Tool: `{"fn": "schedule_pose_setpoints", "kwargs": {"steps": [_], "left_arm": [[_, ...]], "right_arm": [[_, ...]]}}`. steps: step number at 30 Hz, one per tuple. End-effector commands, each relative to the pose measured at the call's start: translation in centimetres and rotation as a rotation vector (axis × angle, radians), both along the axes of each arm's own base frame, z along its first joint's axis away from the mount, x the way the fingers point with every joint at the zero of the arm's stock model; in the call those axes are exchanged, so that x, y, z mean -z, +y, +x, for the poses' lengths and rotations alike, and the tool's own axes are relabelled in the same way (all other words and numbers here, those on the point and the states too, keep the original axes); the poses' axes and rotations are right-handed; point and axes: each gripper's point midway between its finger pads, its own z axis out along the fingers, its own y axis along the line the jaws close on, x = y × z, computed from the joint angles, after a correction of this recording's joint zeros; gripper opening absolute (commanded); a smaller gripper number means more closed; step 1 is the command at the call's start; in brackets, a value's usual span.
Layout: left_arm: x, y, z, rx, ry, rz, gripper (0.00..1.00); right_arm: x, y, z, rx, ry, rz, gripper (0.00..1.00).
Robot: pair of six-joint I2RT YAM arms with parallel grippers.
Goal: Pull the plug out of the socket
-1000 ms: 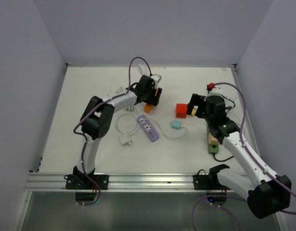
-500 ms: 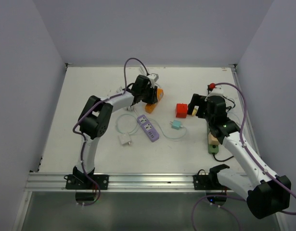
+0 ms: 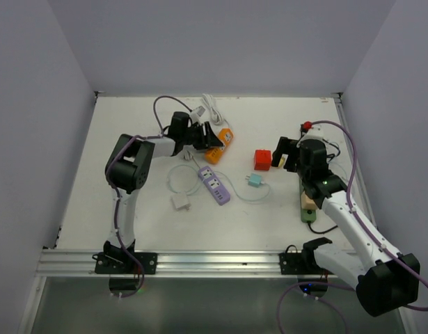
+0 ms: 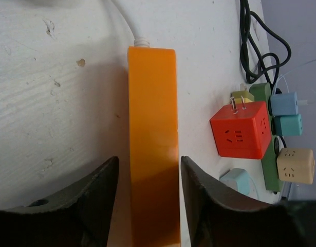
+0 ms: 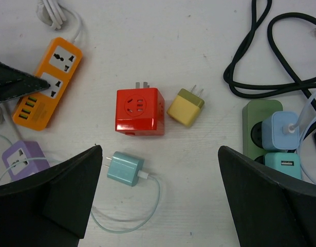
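Note:
An orange power strip (image 3: pixel 221 144) lies flat at the back centre, its sockets empty in the right wrist view (image 5: pixel 47 85). My left gripper (image 3: pixel 205 135) is open and straddles the strip's near end (image 4: pixel 152 149), with a narrow gap on each side. A green power strip (image 3: pixel 308 207) lies at the right, with a blue plug (image 5: pixel 282 128) and a teal plug (image 5: pixel 282 163) seated in it. My right gripper (image 3: pixel 282 154) is wide open and empty, hovering above a red cube adapter (image 5: pixel 140 111) and a yellow plug (image 5: pixel 186 107).
A teal charger with a cable (image 5: pixel 125 168) lies below the red cube. A purple power strip (image 3: pixel 214 184) and a white charger (image 3: pixel 180 202) lie at centre. Black cables (image 5: pixel 271 62) coil beside the green strip. A beige cube (image 4: pixel 295 165) sits on the green strip.
My left arm has turned its gripper, the fingers staying almost in place. The orange strip now lies flat, in nearly the same place as before. The right arm has hardly moved.

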Motion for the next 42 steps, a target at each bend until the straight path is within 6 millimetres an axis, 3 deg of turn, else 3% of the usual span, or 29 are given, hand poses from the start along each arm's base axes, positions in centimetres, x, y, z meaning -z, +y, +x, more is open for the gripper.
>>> {"fn": "schedule_pose_setpoints", "kwargs": {"steps": [1, 7, 16, 20, 25, 29, 30, 33, 35, 36, 37, 38, 39, 40, 41, 42], "left_arm": [[0.2, 0.0, 0.4, 0.016, -0.03, 0.035, 0.59], [0.6, 2.1, 1.4, -0.036, -0.047, 0.201, 0.75], [1.8, 3.9, 2.1, -0.081, -0.044, 0.335, 0.74], [1.4, 3.9, 2.1, -0.082, -0.058, 0.329, 0.71], [-0.6, 3.8, 1.8, -0.082, -0.099, 0.325, 0.59], [-0.5, 3.9, 1.2, -0.063, -0.097, 0.385, 0.5], [-0.5, 3.9, 0.9, -0.058, -0.096, 0.395, 0.41], [-0.7, 3.9, 0.2, -0.067, -0.079, 0.376, 0.26], [-2.2, 3.4, 0.0, -0.067, -0.093, 0.314, 0.24], [-1.9, 3.8, -0.7, -0.089, -0.04, 0.274, 0.21], [-3.7, 3.1, -0.4, -0.08, -0.079, 0.184, 0.2], [-2.3, 4.3, -1.5, -0.102, -0.022, 0.145, 0.19], [-4.4, 4.1, -0.7, -0.153, -0.037, 0.024, 0.18], [-4.6, 4.2, -1.3, -0.147, -0.012, -0.047, 0.17], [-3.6, 5.3, -2.0, -0.201, 0.082, -0.112, 0.17], [-4.3, 5.3, -1.5, -0.209, 0.049, -0.17, 0.16]], "right_arm": [[-0.3, -0.2, -0.1, -0.003, -0.011, 0.0, 0.99], [-0.3, -0.1, 0.0, -0.006, -0.013, 0.002, 0.99], [-0.2, -0.2, 0.0, -0.006, -0.014, 0.001, 0.99], [-0.1, -0.2, 0.0, -0.007, -0.011, 0.003, 0.99], [0.0, 0.4, 0.3, -0.023, -0.012, 0.023, 0.99], [0.0, 0.9, 0.6, -0.036, -0.011, 0.047, 0.99], [0.0, 1.1, 0.7, -0.041, -0.014, 0.051, 0.99], [-0.1, 1.1, 0.8, -0.043, -0.02, 0.057, 0.99], [-0.1, 1.2, 0.8, -0.045, -0.02, 0.055, 0.99], [-0.3, 1.1, 0.8, -0.044, -0.026, 0.056, 0.99], [-0.4, 1.2, 0.8, -0.045, -0.027, 0.057, 0.99], [-0.5, 1.2, 0.8, -0.048, -0.03, 0.059, 0.99], [-0.5, 1.3, 0.9, -0.051, -0.032, 0.061, 0.99], [-0.5, 1.4, 0.9, -0.052, -0.032, 0.063, 0.99], [-0.5, 1.5, 0.9, -0.057, -0.034, 0.066, 0.99], [-0.5, 1.4, 0.9, -0.058, -0.033, 0.065, 0.99]]}}
